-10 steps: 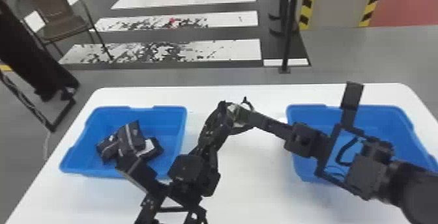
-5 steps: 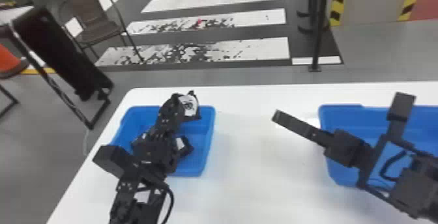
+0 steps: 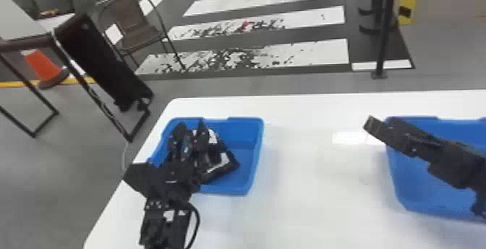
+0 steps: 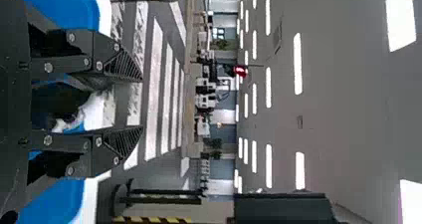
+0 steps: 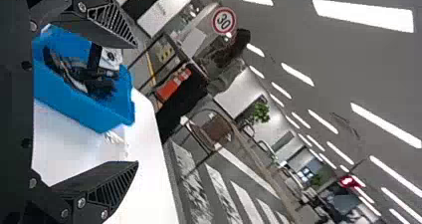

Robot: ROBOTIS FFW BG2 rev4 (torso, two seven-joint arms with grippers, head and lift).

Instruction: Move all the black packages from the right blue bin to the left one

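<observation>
My left gripper (image 3: 191,129) is over the left blue bin (image 3: 255,150) in the head view, its fingers spread. Black packages (image 3: 220,167) with white labels lie in that bin beside and below the fingers. In the left wrist view my left gripper (image 4: 142,104) stands open, with a dark package (image 4: 64,104) behind the gap. My right gripper (image 3: 372,125) is at the left edge of the right blue bin (image 3: 397,194); nothing shows in that bin, which is partly hidden by the arm. The right wrist view has my right gripper (image 5: 137,104) wide open, nothing between its fingers.
Both bins stand on a white table (image 3: 307,201), with a stretch of tabletop between them. Past the table are a chair (image 3: 133,24), a black post (image 3: 385,31) and an orange cone (image 3: 45,67).
My left gripper went from between the bins to the left bin and opened; the package it carried is now down among the others. The head view has swung left.
</observation>
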